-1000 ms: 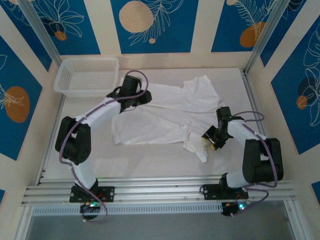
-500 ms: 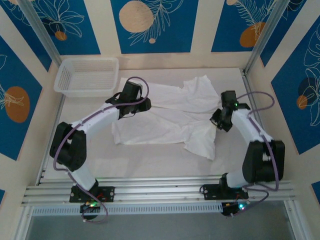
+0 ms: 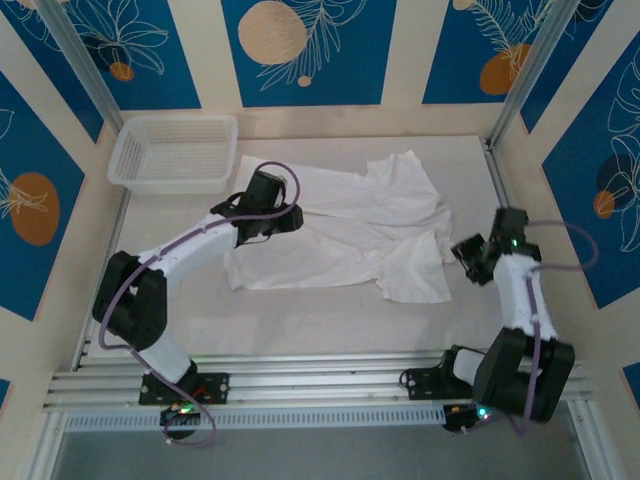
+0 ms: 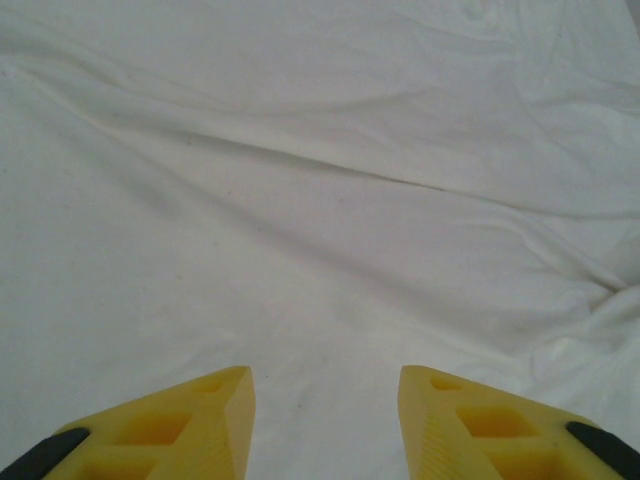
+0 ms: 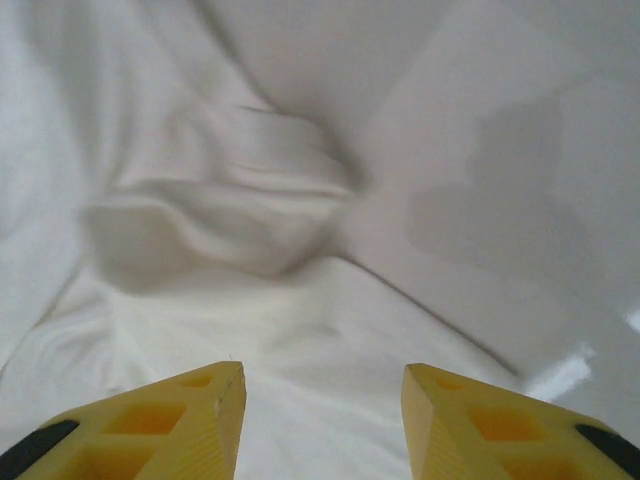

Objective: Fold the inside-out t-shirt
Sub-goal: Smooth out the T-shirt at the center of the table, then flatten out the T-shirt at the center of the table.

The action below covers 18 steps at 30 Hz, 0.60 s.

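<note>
White mesh basket (image 3: 175,183) upright at the table's (image 3: 300,320) far-left corner, blue patterned wall panels (image 3: 330,50) behind

The flat white desk (image 3: 320,325) carries two things. A plain white cotton t-shirt (image 3: 340,235) lies spread and rumpled across its middle, reaching from the centre out toward 3 o'clock. One lobe of the cloth runs up toward 1 o'clock, and a flat corner points toward 5 o'clock. Soft creases cross the fabric (image 4: 320,200), and a raised fold stands near its right edge (image 5: 230,230). A rectangular white plastic mesh basket (image 3: 170,182) sits upright in the corner at 10 o'clock, just beside the shirt's upper left edge; whether they touch cannot be told. Bare desk shows along 6 o'clock and in a strip at 3 o'clock.
</note>
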Each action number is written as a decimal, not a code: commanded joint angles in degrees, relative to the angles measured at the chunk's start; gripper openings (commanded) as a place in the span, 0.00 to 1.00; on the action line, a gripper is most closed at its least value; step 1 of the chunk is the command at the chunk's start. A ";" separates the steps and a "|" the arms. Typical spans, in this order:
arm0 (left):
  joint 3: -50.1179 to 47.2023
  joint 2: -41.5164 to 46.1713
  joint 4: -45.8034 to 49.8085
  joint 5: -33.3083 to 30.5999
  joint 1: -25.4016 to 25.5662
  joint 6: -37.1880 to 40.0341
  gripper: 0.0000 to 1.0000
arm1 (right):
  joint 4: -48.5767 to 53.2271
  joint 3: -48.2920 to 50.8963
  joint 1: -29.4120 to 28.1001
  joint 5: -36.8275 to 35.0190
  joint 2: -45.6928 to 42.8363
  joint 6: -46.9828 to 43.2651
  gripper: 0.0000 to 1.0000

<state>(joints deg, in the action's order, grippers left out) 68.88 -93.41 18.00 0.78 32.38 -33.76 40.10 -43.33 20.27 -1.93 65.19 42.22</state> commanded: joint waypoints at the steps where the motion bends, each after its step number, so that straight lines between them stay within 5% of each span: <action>1: -1.80 2.67 0.64 -0.55 1.19 2.02 0.42 | -0.67 7.42 6.37 8.81 -0.22 0.64 0.45; 8: -3.98 4.50 1.32 -1.92 1.18 2.15 0.43 | -5.52 8.90 7.08 18.28 8.42 -5.32 0.44; 18: -5.60 4.99 0.78 -2.43 1.16 1.68 0.43 | -4.33 7.97 5.60 8.50 10.79 -2.19 0.45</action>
<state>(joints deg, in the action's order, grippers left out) 63.88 -90.06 18.41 -0.43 33.15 -32.49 33.87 -34.06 26.22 10.26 76.69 38.94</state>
